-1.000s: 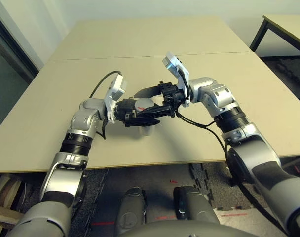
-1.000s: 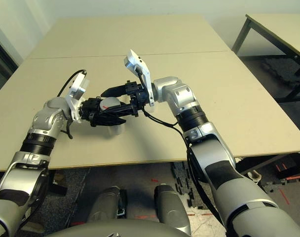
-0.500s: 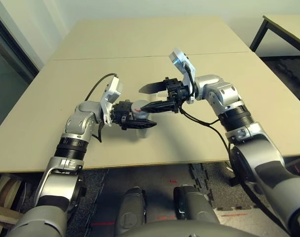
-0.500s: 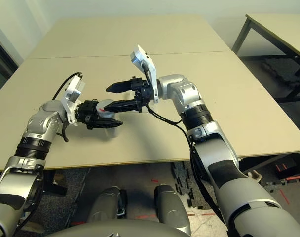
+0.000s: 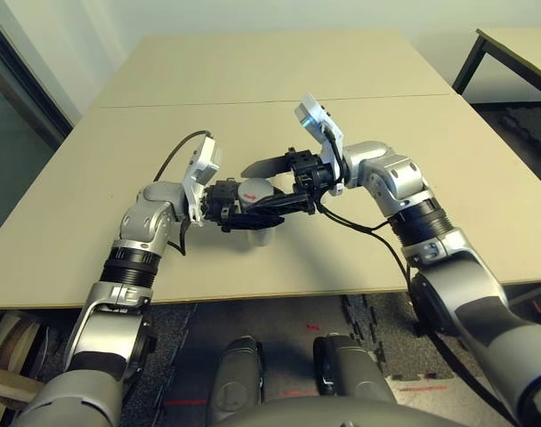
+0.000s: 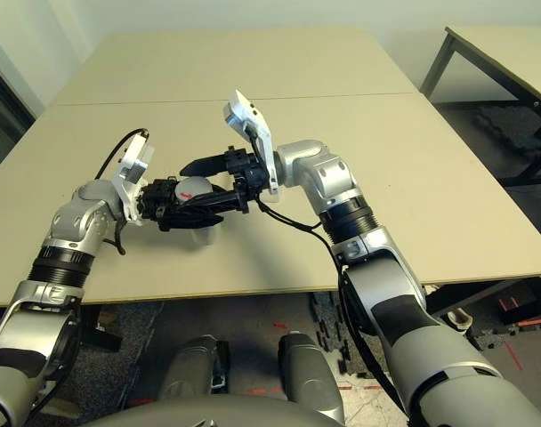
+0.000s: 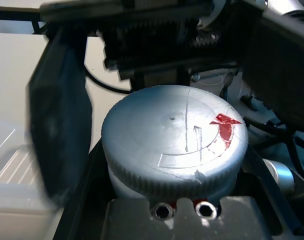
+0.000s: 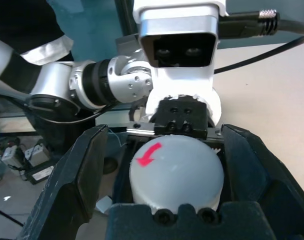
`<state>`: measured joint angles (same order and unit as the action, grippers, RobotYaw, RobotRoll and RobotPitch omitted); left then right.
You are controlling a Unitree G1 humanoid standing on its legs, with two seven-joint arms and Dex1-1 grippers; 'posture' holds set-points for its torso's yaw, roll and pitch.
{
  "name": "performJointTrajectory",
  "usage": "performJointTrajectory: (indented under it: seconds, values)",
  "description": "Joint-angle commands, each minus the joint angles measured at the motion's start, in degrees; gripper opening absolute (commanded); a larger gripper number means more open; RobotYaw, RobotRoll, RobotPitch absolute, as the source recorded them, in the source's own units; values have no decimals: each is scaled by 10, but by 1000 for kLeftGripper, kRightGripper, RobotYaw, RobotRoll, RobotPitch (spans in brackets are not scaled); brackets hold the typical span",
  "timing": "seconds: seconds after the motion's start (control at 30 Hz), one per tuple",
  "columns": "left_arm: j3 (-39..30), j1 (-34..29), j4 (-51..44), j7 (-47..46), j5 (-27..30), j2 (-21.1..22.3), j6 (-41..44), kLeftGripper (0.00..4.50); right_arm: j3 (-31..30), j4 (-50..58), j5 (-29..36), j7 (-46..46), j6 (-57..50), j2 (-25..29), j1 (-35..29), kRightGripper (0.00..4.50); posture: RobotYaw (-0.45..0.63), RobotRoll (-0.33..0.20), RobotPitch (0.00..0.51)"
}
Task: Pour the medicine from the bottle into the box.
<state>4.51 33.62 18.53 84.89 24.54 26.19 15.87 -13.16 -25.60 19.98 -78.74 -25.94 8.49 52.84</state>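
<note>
Bottle (image 5: pixel 250 193), just one, is upright above the surface (image 5: pixel 359 53), with the left gripper (image 5: pixel 253 216) clamped on it. One right gripper (image 5: pixel 263 183) is spreading its fingers wide around the cap (image 7: pixel 173 137). One clear box (image 7: pixel 12 172) is showing in the left wrist view.

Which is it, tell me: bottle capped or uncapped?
Capped: the grey cap sits on the bottle held in the left hand.

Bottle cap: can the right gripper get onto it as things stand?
Probably yes. The left gripper holds the bottle by its body, leaving the cap exposed. The right gripper's open fingers already flank the cap, with nothing between.
</note>
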Motion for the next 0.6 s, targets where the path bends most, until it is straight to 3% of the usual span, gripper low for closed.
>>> performJointTrajectory:
  seconds: [0.03, 0.33, 0.6]
  values:
    - [0, 7, -11, 0, 5, 1, -2, 2782, -8, -24, -14, 7, 21, -7, 12, 4500, -34, 0, 50]
    - [-2, 1, -16, 3, 9, 5, 1, 2782, 15, -66, -11, 25, 32, -15, 19, 4500, -29, 0, 54]
    - [-9, 2, -6, 7, 9, 18, -4, 2782, 42, -52, 6, 20, 17, 29, 11, 4500, -40, 0, 52]
